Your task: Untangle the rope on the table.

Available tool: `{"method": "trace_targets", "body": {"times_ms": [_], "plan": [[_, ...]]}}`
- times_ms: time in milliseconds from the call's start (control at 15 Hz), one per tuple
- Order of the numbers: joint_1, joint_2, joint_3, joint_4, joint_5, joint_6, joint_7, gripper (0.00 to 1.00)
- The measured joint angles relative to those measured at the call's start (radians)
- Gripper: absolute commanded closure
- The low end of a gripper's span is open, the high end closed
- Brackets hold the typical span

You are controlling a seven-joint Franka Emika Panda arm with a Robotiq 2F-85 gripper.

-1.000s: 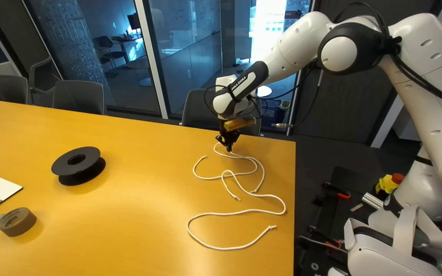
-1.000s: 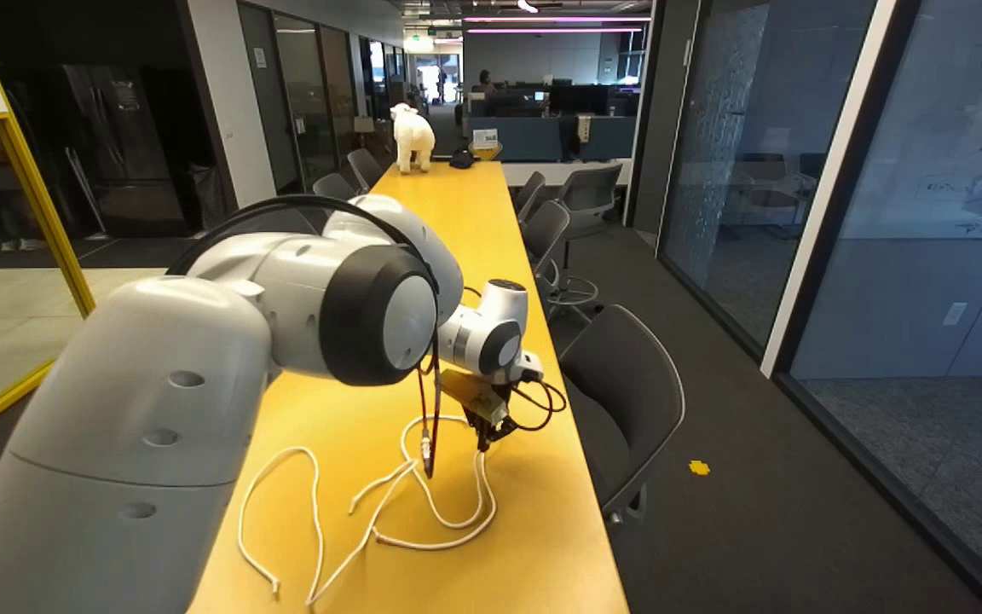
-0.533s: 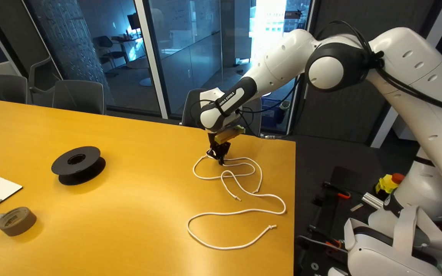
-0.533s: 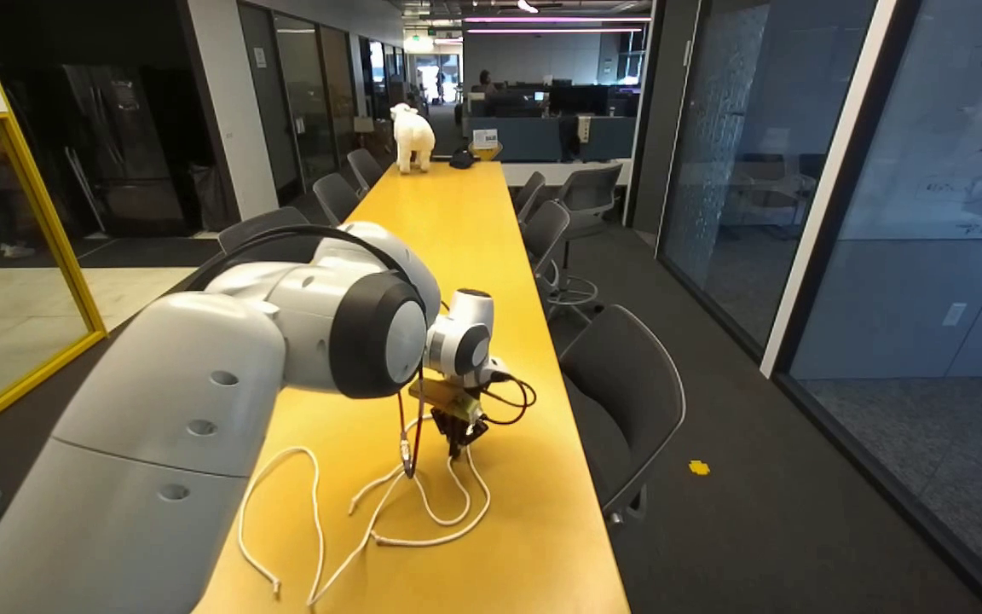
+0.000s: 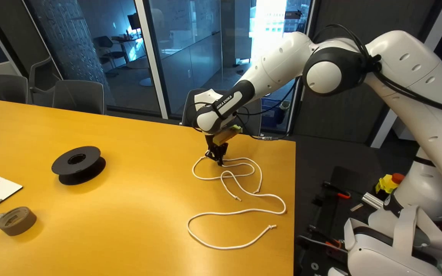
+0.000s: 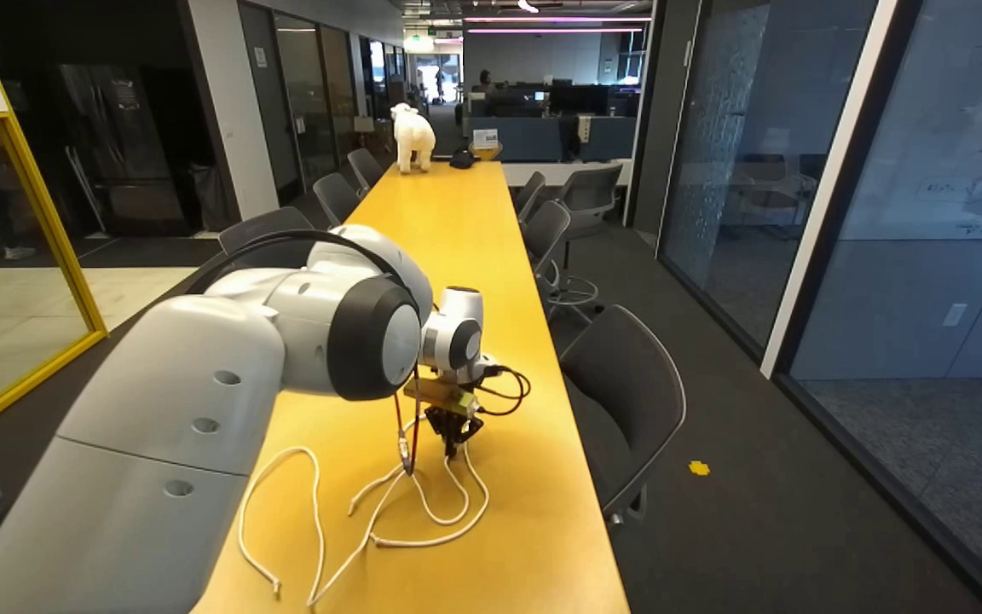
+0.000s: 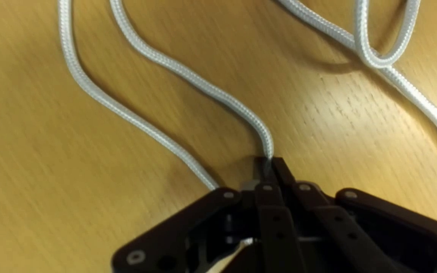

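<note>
We had the gripper [image 7: 270, 163] narrowed to a pinch on a strand of rope [image 7: 194, 78], low over the table [image 5: 136, 230]. Rope lay in loose curves near the table's end; we counted what looked like 4 ends in an exterior view, so maybe 2 lengths. In the wrist view a loop lay over another stretch. We judged grasp made, crossing not yet undone; next called for keeping the pinch and drawing that strand clear of the loop.

ok so I counted two ropes [image 7: 211, 89], one spool [image 5: 76, 169], one tape roll [image 5: 16, 221], one animal figure [image 6: 413, 136] and one tabletop [image 5: 136, 214]. Also spotted one VR headset [image 5: 386, 253]. My own fingers [image 7: 284, 173] came to two, lol.
</note>
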Motion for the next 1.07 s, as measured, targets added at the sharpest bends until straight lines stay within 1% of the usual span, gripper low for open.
{"method": "trace_targets", "body": {"times_ms": [267,533,733,1067], "plan": [[0.003,0.010,-0.010,0.020,-0.001,-0.017,0.009,0.97],[-0.001,0.014,-0.042,0.027,-0.001,-0.016,0.026,0.95],[-0.020,0.015,-0.068,0.027,-0.001,-0.011,0.031,0.96],[-0.070,0.017,-0.097,0.026,0.000,0.002,0.038,0.96]]}}
